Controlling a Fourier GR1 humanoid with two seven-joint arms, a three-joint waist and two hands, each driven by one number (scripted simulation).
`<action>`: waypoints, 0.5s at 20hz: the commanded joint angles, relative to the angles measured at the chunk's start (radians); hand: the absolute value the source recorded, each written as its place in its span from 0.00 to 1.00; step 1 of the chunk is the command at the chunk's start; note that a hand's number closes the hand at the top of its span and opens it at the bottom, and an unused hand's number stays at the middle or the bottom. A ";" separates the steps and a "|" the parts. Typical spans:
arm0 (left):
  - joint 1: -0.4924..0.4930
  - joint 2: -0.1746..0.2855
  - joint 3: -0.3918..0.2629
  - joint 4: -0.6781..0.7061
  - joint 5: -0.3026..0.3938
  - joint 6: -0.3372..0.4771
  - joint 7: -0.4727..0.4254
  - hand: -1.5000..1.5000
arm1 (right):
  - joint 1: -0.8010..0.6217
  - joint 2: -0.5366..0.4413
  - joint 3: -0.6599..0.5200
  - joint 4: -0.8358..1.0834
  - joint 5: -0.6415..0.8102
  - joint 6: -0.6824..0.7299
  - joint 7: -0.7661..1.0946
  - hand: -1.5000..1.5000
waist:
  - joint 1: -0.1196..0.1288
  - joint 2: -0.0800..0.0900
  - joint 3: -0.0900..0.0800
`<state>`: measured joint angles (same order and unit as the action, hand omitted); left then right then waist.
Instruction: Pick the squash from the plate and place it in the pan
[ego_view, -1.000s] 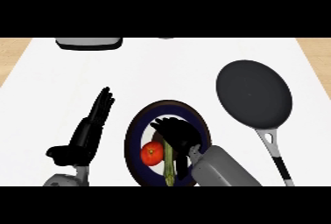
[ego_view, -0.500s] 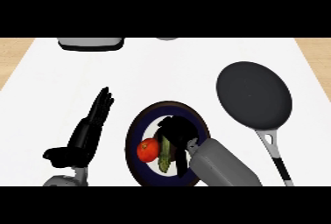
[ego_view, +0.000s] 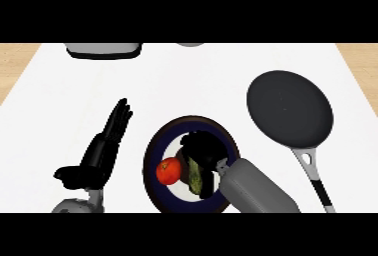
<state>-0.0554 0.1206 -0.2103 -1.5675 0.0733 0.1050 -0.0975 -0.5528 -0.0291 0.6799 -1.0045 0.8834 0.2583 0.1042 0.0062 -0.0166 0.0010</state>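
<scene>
The squash is long, dark green and a little bumpy. It lies on the blue-rimmed plate, beside a red tomato. The right hand covers its upper end; whether it grips, I cannot tell. The left hand rests beside the plate, fingers straight.

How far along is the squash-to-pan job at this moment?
Nothing is finished: the squash lies on the plate beside a tomato, and the pan holds nothing. In hand: the right hand is over the squash's far end; whether it grips is unclear. To do: lift, carry, place in pan. The left hand rests open beside the plate.
</scene>
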 joint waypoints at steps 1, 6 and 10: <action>0.024 0.028 0.045 -0.013 0.029 -0.055 0.005 0.50 | 0.022 0.028 -0.017 -0.014 0.056 -0.028 0.016 1.00 | -0.002 0.016 -0.001; 0.051 -0.011 -0.008 -0.041 -0.010 -0.003 -0.004 0.50 | 0.010 0.028 -0.173 -0.048 0.029 -0.225 0.301 1.00 | 0.000 0.012 -0.001; 0.021 -0.004 0.017 -0.008 -0.002 -0.006 -0.004 0.50 | -0.007 0.029 -0.226 -0.091 0.054 -0.409 0.601 1.00 | -0.007 0.011 -0.002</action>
<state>-0.0262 0.1153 -0.2053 -1.5904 0.0681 0.0995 -0.0934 -0.5469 -0.0042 0.5077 -1.0678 0.9179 -0.0055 0.4738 0.0018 -0.0077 -0.0002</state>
